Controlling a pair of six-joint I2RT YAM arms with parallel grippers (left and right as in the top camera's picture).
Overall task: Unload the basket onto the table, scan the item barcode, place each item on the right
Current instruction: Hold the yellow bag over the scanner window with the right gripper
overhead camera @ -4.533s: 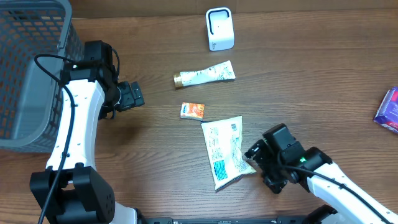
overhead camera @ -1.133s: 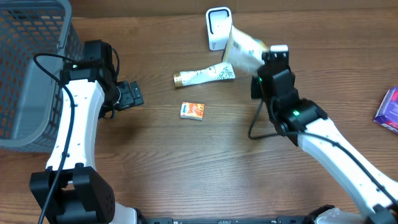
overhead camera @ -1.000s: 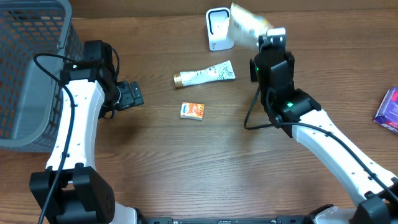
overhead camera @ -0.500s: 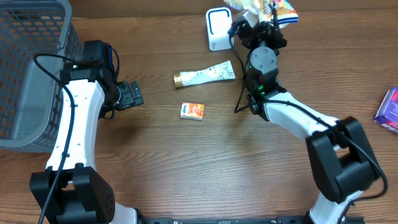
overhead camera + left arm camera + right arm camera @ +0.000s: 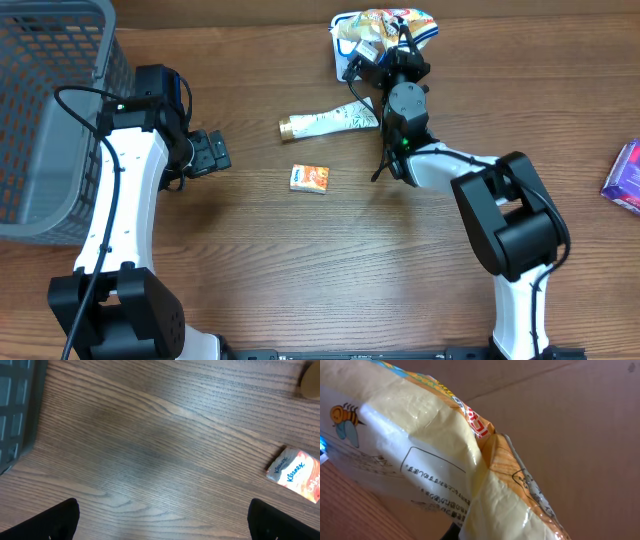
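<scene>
The crinkly yellow-and-orange plastic snack bag (image 5: pixel 385 22) is hanging over the small white box-shaped scanner (image 5: pixel 340 62), the right gripper (image 5: pixel 368 50) clamping tight on it. It is probably needing a slow tilt toward the scanner window (no barcode is showing clearly). Against half a second ago, the bag is sitting further left, covering the scanner's top. The left gripper (image 5: pixel 220 152) is idling spread wide, holding nothing.
</scene>
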